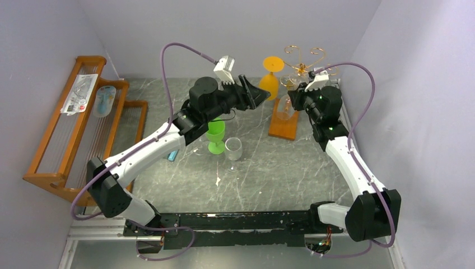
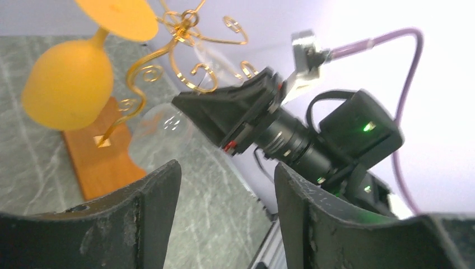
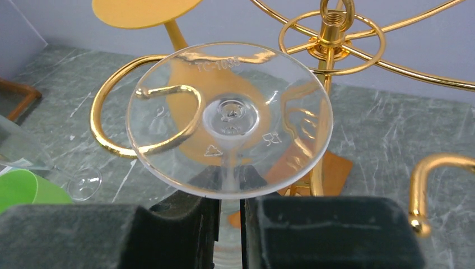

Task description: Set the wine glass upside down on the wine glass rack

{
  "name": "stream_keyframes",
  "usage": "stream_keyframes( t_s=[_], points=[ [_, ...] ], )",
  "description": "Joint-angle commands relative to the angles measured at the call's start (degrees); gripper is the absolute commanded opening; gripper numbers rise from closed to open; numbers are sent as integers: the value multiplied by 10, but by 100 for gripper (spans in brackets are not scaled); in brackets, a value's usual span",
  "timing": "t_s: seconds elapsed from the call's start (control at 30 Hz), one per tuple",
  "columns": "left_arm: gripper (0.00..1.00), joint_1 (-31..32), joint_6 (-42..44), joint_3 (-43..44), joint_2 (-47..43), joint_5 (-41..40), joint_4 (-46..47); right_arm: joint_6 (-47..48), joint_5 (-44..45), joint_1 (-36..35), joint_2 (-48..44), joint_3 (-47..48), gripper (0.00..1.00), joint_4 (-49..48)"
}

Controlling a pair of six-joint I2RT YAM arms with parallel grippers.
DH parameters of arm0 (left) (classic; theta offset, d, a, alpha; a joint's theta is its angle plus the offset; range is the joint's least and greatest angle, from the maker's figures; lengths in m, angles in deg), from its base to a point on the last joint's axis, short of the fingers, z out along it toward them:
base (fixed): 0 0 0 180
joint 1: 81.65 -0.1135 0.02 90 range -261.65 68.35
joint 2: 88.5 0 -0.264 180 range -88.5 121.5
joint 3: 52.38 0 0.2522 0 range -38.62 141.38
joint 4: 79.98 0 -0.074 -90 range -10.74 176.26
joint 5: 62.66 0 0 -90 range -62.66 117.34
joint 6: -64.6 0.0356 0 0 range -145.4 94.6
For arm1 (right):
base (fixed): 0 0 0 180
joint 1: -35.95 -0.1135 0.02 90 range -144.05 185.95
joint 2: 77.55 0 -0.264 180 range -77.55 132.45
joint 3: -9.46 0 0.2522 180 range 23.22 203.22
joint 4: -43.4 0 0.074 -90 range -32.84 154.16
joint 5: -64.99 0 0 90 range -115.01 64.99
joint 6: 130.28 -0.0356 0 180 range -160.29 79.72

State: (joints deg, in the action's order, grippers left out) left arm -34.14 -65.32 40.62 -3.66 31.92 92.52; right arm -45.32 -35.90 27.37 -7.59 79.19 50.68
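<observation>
The wine glass rack (image 1: 305, 59), gold wire on an orange-brown base (image 1: 282, 128), stands at the back right. An orange wine glass (image 1: 270, 78) hangs upside down on it. My right gripper (image 1: 295, 100) is shut on the stem of a clear wine glass (image 1: 285, 107), held upside down beside the rack. In the right wrist view its round foot (image 3: 229, 117) sits over a curled gold arm (image 3: 112, 145), with the stem between my fingers (image 3: 185, 224). My left gripper (image 1: 259, 92) is open and empty, just left of the orange glass (image 2: 67, 89).
A green glass (image 1: 215, 137) and a clear wine glass stand mid-table under my left arm. A large slatted wooden rack (image 1: 67, 140) holding packets lies along the left wall. The back wall is close behind the gold rack.
</observation>
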Motion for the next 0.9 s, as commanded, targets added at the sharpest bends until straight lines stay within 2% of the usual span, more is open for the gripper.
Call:
stream_keyframes(
  t_s=[0.0, 0.3, 0.4, 0.53, 0.63, 0.77, 0.87],
  points=[
    [65, -8, -63, 70, 34, 64, 11, 32, -9, 3, -29, -29, 0, -66],
    [66, -12, -118, 160, 118, 136, 5, 41, 13, 3, -61, -39, 0, -72],
    [67, -11, -140, 164, 130, 164, 16, 46, -2, 3, -83, -50, 0, -64],
    [73, -11, -185, 131, 130, 195, 96, 64, -26, 3, -113, -66, 0, -53],
    [76, -11, -211, 133, 141, 211, 120, 70, -42, 3, -131, -78, 0, -48],
    [76, -11, -242, 161, 170, 232, 128, 77, -57, 3, -155, -92, 0, -46],
    [72, -10, -265, 171, 189, 228, 125, 82, -71, 2, -168, -99, 0, -51]
  ],
)
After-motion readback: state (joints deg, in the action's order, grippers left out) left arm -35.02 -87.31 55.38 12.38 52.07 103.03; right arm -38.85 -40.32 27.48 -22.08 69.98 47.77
